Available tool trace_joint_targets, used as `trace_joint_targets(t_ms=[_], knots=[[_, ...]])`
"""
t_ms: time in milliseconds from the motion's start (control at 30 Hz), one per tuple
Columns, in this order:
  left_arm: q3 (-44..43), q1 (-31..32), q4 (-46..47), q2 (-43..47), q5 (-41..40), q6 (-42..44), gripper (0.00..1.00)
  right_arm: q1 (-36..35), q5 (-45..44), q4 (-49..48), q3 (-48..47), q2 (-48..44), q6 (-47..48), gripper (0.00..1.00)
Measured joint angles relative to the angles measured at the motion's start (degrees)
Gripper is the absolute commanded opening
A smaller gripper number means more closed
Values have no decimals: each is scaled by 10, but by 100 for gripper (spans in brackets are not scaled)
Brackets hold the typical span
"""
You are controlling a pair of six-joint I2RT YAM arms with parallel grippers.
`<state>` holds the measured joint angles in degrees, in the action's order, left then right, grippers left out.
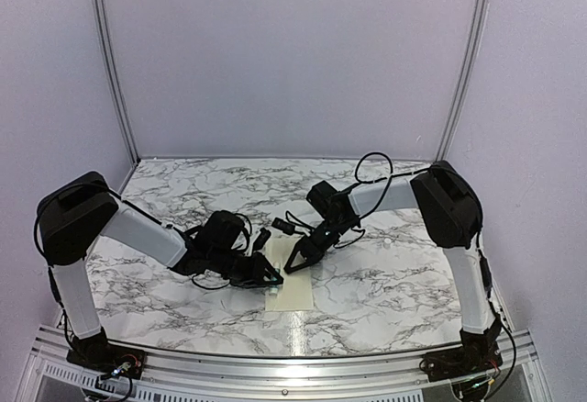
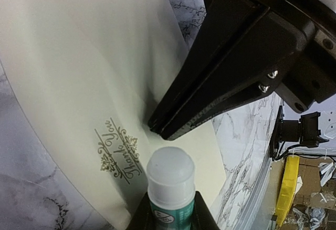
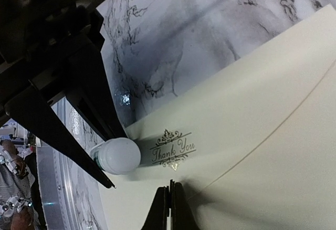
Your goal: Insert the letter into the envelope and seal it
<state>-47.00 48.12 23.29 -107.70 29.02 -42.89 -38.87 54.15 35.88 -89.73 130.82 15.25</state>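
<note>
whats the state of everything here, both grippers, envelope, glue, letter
left gripper, shut on the glue tube
right gripper, shut, tip pressed onto the envelope
envelope, lying flat, thank you print facing up; cannot tell if sealed
glue tube, held in the left gripper, white end out over the envelope, cap looks on
letter, not in sight
</note>
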Motion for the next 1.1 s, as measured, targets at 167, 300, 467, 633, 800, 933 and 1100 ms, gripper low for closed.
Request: trace_joint_targets(t_ms=[167,300,467,633,800,933,1100], knots=[[0,0,0,0,-1,0,0,-9,-1,0,-2,0,0,0],[0,0,0,0,-1,1,0,-9,-1,0,-2,0,0,0],[0,0,0,1,-2,7,0,-9,-10,-1,-1,0,-2,0],[0,-5,-10,14,-11,16,0,-10,-11,-9,6,-3,-2,0],[-9,-31,-13,27,-15,18,0,-12,-13,-16,14,-9,-2,0],[-33,-50,-15,19,-16,18,0,-14,-14,-20,22,-13,-2,0],[-80,-56,-15,-24,-16,17,0,-14,-14,-25,33,-20,-2,0]])
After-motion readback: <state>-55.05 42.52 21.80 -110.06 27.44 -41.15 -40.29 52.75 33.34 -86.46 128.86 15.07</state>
